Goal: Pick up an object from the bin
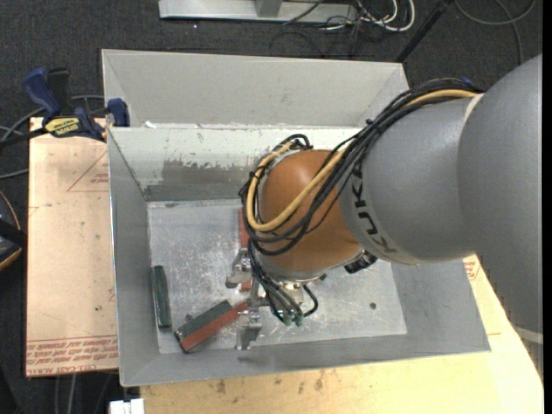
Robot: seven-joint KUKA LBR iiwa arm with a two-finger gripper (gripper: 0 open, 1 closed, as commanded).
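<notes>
Along the left wall of the grey metal bin (129,257), on the floor, lies 1 short dark green bar (160,296). It runs roughly parallel to that wall and sits apart from everything else.

Just to its right, near the front left corner, lies 1 longer stick (205,324), dark grey on top with a red edge. It rests flat and slanted: its left end points toward the front left corner and its right end rises toward the middle of the floor. These are the 2 loose things seen on the floor.

Right of that, the gripper (247,307) hangs low over the floor near the front edge, directly at the right end of the red and grey stick. That end reaches in among the gripper's metal parts, and whether metal and stick touch cannot be told. Whether the gripper is spread or pressed together cannot be told either, since the wrist above covers much of it.

Above the gripper sits the rounded orange cover (302,214) of the wrist, wrapped by black and yellow cables (259,218). Further right, the thick grey arm (448,171) crosses the right wall of the bin and covers the back right corner.
</notes>
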